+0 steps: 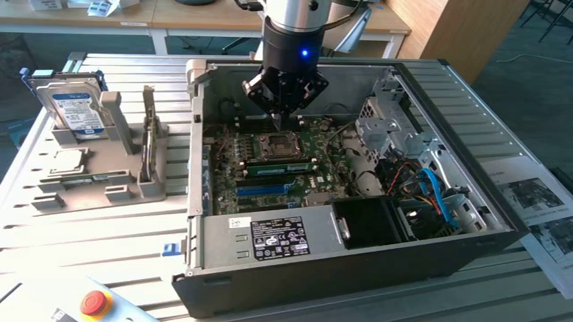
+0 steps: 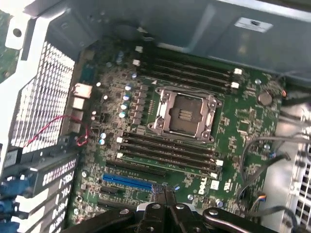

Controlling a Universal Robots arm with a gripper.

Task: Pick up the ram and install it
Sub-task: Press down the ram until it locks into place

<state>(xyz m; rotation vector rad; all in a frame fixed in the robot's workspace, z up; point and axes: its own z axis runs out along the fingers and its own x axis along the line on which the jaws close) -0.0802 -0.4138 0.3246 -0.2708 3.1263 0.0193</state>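
At left-centre of exterior view, in grey rack (image 1: 107, 168): ram (image 1: 147, 127) upright on edge, well apart from jaws | upper centre, over CPU socket (image 1: 273, 143): gripper (image 1: 276, 123) pinched shut, holding nothing | just below socket: second green stick (image 1: 279, 168) in slot

We see the closed gripper (image 2: 164, 196) hanging above the motherboard (image 2: 243, 121), near its blue slot (image 2: 127, 182) and empty processor socket (image 2: 184, 115).

"DELL" on motherboard (image 2: 194, 160)
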